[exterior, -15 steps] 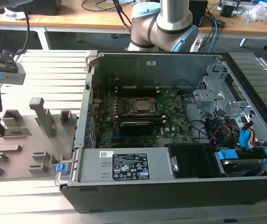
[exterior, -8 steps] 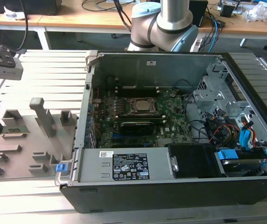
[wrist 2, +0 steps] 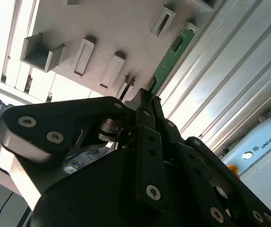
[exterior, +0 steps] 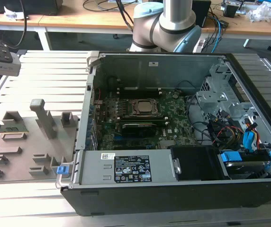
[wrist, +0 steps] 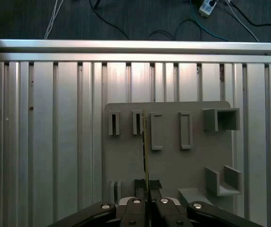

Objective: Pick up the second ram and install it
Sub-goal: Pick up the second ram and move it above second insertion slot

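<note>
ram [wrist 2: 172, 56]: 1 | gripper [wrist: 147, 182]: 1 | arm [exterior: 176, 14]: 1 | plate [wrist: 173, 165]: 1 | PC case [exterior: 173, 198]: 1 | motherboard [exterior: 173, 124]: 1 | CPU socket [exterior: 145, 108]: 1 | power supply [exterior: 126, 168]: 1

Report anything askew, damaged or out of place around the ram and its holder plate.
Nothing stands out. The second ram is held on edge above the grey holder plate, with the gripper closed squarely on it. No cracks or loose parts show.

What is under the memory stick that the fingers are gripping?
The grey holder plate lies under the memory stick, which is held in the air above raised slots. The fingers cover one end, and the stick is not in any groove.
</note>
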`<state>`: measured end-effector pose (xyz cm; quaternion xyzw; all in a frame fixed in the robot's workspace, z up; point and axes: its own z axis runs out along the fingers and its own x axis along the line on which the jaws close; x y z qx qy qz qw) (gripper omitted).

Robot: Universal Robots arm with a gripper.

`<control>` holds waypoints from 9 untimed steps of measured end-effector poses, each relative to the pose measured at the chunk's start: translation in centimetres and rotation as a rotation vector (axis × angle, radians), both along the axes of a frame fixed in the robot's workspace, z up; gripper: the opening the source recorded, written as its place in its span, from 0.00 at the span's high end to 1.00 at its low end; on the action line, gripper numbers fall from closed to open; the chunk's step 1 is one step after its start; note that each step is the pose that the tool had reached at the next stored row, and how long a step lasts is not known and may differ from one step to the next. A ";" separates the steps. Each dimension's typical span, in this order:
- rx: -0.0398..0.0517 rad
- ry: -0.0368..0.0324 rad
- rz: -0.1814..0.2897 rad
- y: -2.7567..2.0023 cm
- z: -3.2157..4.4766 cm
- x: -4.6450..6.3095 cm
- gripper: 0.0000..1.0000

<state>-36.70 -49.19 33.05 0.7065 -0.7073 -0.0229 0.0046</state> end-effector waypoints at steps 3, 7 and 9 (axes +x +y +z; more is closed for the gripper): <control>0.0000 0.0001 0.000 0.00 0.37 0.0 0.86; 0.0000 0.0001 0.000 0.01 1.76 0.0 0.86; -0.0001 0.0001 0.000 0.02 2.23 0.0 0.86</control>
